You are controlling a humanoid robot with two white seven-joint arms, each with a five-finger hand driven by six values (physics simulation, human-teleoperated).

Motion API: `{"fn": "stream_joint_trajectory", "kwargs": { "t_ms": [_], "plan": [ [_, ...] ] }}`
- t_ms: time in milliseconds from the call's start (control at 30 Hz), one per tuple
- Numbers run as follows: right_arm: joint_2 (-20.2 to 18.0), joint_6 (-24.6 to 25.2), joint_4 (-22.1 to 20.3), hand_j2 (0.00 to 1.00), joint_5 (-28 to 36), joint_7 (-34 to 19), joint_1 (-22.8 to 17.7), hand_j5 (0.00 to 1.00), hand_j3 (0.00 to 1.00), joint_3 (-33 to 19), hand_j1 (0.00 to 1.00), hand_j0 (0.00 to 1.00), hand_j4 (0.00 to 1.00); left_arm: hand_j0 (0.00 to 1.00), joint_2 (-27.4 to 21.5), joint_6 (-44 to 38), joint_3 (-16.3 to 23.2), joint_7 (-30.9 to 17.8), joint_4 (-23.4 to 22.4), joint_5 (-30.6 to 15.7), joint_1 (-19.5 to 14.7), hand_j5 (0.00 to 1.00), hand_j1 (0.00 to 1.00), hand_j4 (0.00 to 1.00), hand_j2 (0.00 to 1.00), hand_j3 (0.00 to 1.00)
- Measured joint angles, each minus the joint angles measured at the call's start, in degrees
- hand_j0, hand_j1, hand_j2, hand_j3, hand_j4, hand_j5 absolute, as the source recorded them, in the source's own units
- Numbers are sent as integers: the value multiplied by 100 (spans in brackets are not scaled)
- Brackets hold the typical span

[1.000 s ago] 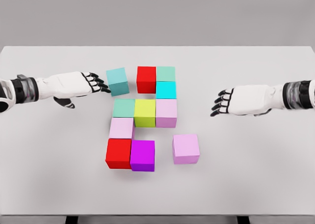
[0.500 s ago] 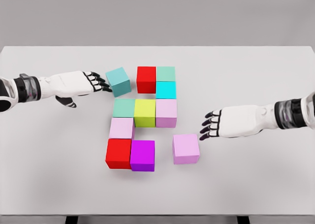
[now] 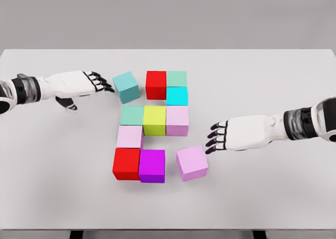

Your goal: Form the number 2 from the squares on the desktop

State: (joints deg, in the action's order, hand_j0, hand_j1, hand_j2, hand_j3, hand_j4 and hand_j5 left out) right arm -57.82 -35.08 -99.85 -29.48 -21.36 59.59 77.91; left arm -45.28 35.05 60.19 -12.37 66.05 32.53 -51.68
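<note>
no writing anywhere; right robot hand point(image 3: 218, 137) relaxed beside tilted pink cube point(image 3: 191, 163), left robot hand point(image 3: 94, 83) holds nothing.

On the white table point(image 3: 273, 197) you see your right hand point(image 3: 231, 135) with its fingers point(image 3: 214, 139) at the 3 o'clock side of a tilted pink cube point(image 3: 191, 163). Your left hand point(image 3: 79, 84) has loosely spread fingertips at a teal cube point(image 3: 126, 86), which sits askew at 9 o'clock of the red cube point(image 3: 156, 84).
</note>
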Motion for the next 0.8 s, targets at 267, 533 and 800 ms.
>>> {"fn": "stream_joint_trajectory", "kwargs": {
  "t_ms": [267,533,800],
  "plan": [
    [-296,-1,-102,100,20,8,-97,100,100,1,100,100,100,100,240,0,-7,-9,-438,8,-106,100,100,100,100,100],
    [-791,1,77,100,277,470,158,100,100,-7,100,100,100,100,413,1,-7,-54,-672,4,-167,100,100,100,100,100],
    [-787,3,44,100,276,1116,158,100,100,395,100,100,100,100,489,1,-9,-58,-755,-4,-229,100,100,100,100,100]
  ]
}}
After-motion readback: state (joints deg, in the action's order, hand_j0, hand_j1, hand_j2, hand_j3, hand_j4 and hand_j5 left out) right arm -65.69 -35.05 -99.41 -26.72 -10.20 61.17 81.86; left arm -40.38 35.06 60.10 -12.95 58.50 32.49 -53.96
